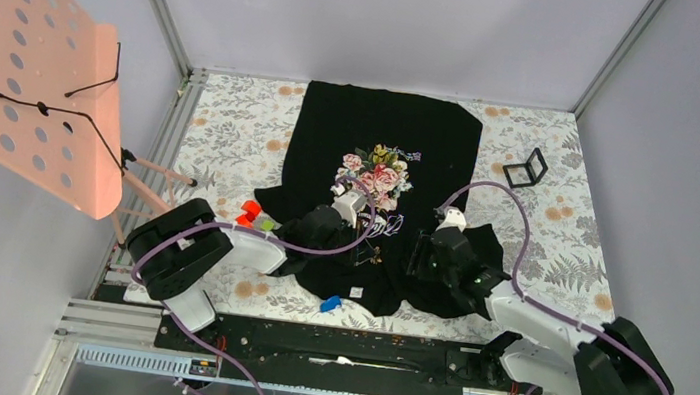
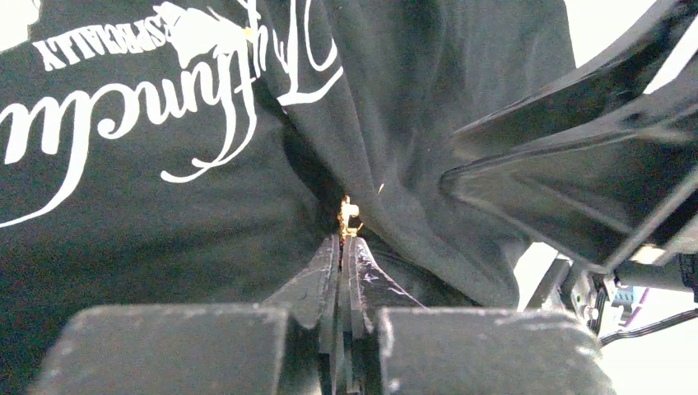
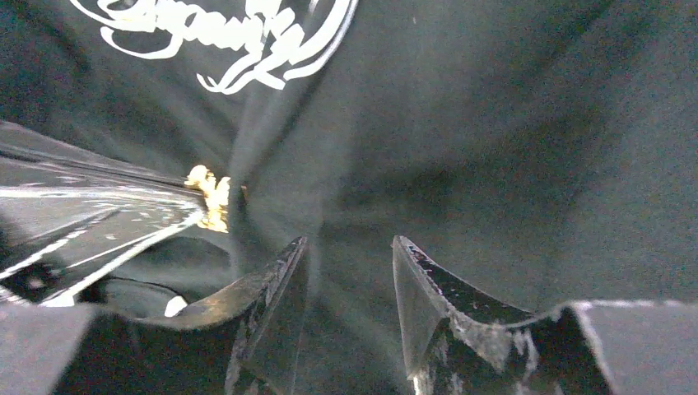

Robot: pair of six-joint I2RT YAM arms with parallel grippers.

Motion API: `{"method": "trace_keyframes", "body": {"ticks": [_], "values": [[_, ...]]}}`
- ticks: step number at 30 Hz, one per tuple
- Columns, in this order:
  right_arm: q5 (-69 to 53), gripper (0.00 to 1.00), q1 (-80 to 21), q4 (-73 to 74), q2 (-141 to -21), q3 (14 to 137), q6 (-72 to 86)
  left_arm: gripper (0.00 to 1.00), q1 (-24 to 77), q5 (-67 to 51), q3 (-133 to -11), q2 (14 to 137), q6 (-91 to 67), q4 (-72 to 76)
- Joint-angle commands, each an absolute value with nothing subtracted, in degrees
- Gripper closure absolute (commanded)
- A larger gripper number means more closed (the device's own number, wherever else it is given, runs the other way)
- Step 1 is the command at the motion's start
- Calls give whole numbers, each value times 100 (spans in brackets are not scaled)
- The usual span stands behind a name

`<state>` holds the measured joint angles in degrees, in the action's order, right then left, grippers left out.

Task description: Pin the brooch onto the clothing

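Observation:
The black T-shirt [image 1: 390, 127] lies on the table, with pink roses and white script on its front. My left gripper [image 1: 368, 246] is over its lower front, shut on the tiny golden brooch [image 2: 349, 216], which touches a raised fold of the shirt [image 2: 165, 230]. The brooch also shows in the right wrist view [image 3: 210, 197]. My right gripper [image 1: 424, 255] is just to the right. Its jaws [image 3: 346, 271] stand a little apart with nothing between them, and the cloth lies beyond the fingertips. Its fingers [image 2: 560, 164] are close to the brooch.
Red and green blocks [image 1: 255, 216] lie left of the shirt. A small blue piece [image 1: 331, 304] lies by the hem. A black frame stand [image 1: 527, 169] is at the back right. A pink pegboard [image 1: 29, 68] with wire hangers leans at the left.

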<state>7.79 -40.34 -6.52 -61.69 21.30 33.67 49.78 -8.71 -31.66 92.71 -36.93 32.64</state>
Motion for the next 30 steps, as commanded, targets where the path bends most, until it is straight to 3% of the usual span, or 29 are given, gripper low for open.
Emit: {"method": "trace_keyframes", "body": {"ticks": [1, 11, 30], "values": [[450, 52, -4007, -740, -6794, 2406, 3768, 100, 5007, -747, -3105, 9083, -3731, 3841], [56, 56, -4016, -1498, -7602, 2701, 3812, 100, 5008, -811, -3021, 9079, -3772, 4155], [376, 61, -4010, -1814, -7559, 2504, 3764, 100, 5007, -914, -3029, 9061, -3779, 4340]]}}
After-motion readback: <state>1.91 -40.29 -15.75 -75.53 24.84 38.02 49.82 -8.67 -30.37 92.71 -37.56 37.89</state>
